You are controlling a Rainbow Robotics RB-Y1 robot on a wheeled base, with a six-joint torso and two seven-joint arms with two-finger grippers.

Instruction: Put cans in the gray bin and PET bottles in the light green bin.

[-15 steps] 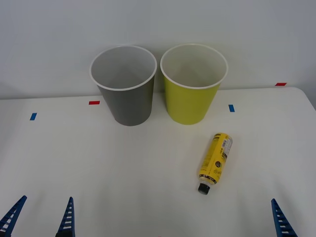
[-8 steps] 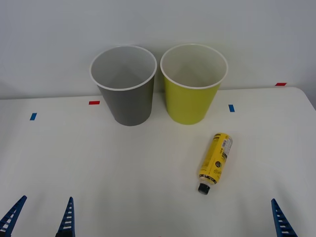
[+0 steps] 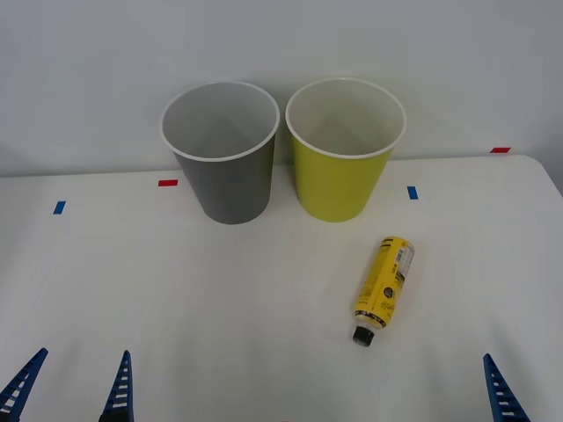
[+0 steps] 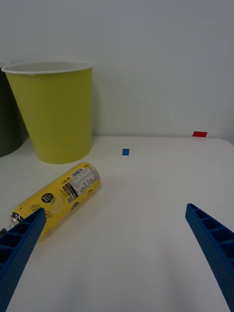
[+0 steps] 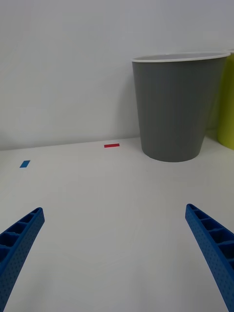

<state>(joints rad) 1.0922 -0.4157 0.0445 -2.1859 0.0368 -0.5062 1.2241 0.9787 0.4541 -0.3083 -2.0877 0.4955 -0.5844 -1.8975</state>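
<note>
The white table (image 3: 220, 290) runs to the wall at 12 o'clock, and its right edge shows past 3 o'clock; most of its top lies open. The gray bin (image 3: 222, 151) and the light green bin (image 3: 343, 148) stand upright side by side at 12 o'clock, rims nearly touching, close to the far edge. The PET bottle (image 3: 383, 287) lies on its side at about 5 o'clock from the green bin, well apart from it, black cap (image 3: 361, 337) toward 6 o'clock, with bare table all around it. The left gripper (image 3: 72, 387) sits at 7 o'clock by the near edge, fingers spread wide and holding nothing. The right gripper (image 4: 114, 248) sits at 5 o'clock, fingers likewise apart and empty, the bottle just beyond one fingertip. Small red tape marks (image 3: 167, 183) and blue tape marks (image 3: 412, 192) dot the far table.
</note>
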